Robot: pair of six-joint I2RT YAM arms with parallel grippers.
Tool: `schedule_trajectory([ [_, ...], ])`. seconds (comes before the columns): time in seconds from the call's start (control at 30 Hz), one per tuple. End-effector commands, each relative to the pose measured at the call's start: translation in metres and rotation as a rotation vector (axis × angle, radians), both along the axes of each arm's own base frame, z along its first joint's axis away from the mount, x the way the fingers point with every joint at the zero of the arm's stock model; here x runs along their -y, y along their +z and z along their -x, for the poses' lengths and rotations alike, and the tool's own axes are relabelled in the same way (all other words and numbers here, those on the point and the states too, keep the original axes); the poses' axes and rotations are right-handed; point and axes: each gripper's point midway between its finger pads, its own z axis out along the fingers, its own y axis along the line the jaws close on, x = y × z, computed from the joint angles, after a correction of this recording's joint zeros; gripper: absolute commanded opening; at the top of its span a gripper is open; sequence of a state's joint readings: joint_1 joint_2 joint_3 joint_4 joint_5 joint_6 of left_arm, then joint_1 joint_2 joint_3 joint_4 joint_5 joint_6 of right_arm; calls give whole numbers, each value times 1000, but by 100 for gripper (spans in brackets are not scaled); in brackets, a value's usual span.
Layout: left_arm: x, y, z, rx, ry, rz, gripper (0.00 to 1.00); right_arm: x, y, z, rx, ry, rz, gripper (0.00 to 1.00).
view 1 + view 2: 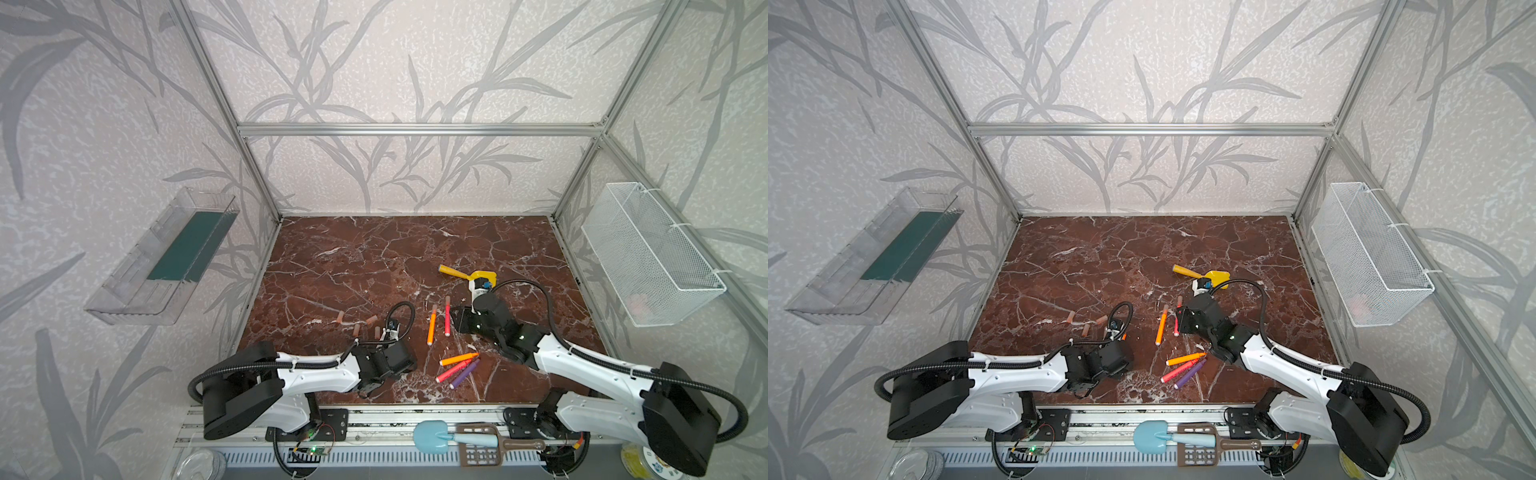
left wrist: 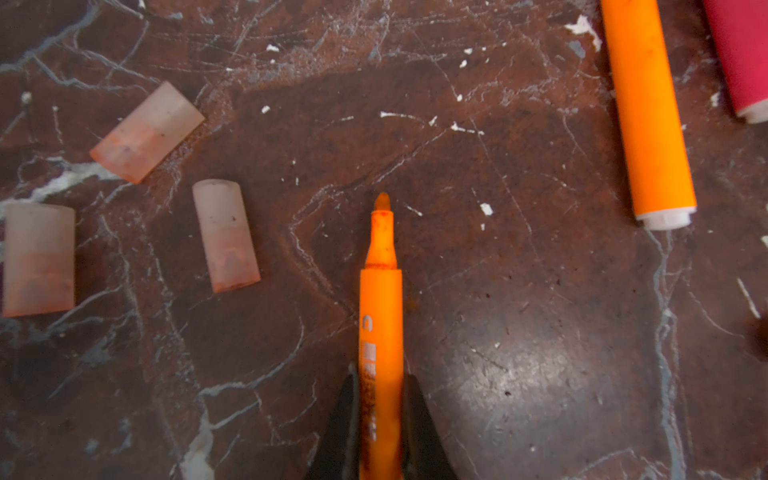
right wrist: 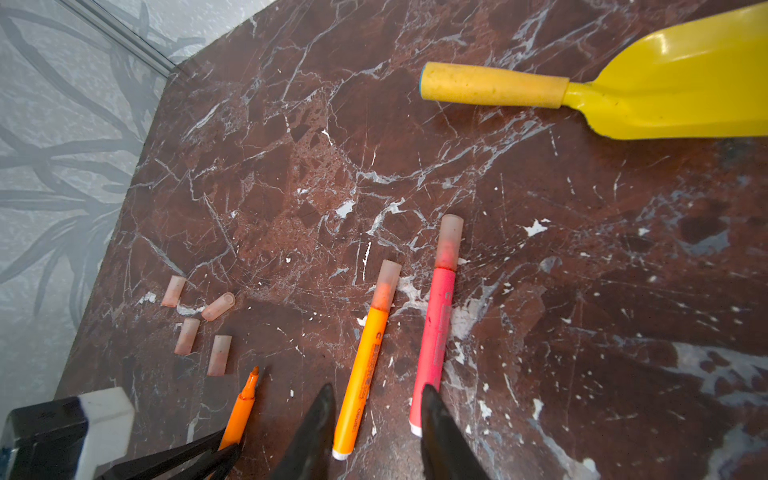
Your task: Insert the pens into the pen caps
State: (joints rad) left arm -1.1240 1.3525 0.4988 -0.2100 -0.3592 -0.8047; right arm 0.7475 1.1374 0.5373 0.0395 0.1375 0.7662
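**Left tool pinching an uncapped orange pen beside the loose caps**

My left tool [image 2: 381, 374] is pressed together on the barrel of an uncapped orange pen [image 2: 380, 316]. The pen's bare tip points out over the marble table [image 1: 353, 257], toward the four loose caps [image 3: 187, 336]. Three of these show in the left wrist view; the nearest cap [image 2: 226, 235] lies close to the tip but apart from it.

My right tool [image 3: 378, 390] hangs low with its fingers [image 3: 311, 432] spread, gripping nothing. The capped orange pen [image 3: 365, 357] lies on the table between them. The capped red-pink pen [image 3: 434, 332] lies just beside it, nearly parallel, its white end next to one finger.

In both top views a second orange pen [image 1: 459, 358], a red-pink pen [image 1: 452, 371] and a purple pen [image 1: 465, 374] lie bunched near the table's front edge, between my arms. A yellow toy scoop [image 1: 469, 274] lies farther back, beyond my right wrist.
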Motion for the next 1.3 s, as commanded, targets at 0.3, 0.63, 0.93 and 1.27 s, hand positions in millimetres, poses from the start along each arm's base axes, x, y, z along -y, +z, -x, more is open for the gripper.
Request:
schedule_trajectory([
  [0.3, 2, 55, -11, 108, -26, 120, 0, -28, 9, 19, 52, 129, -273, 48],
  [0.63, 24, 106, -9, 179, -143, 320, 0, -91, 32, 44, 57, 311, -530, 53],
  [0.93, 39, 110, -13, 194, -172, 355, 0, -114, 38, 63, 78, 347, -582, 56],
  [1.27, 60, 122, -6, 195, -271, 432, 0, -134, 20, 58, 19, 335, -587, 54],
])
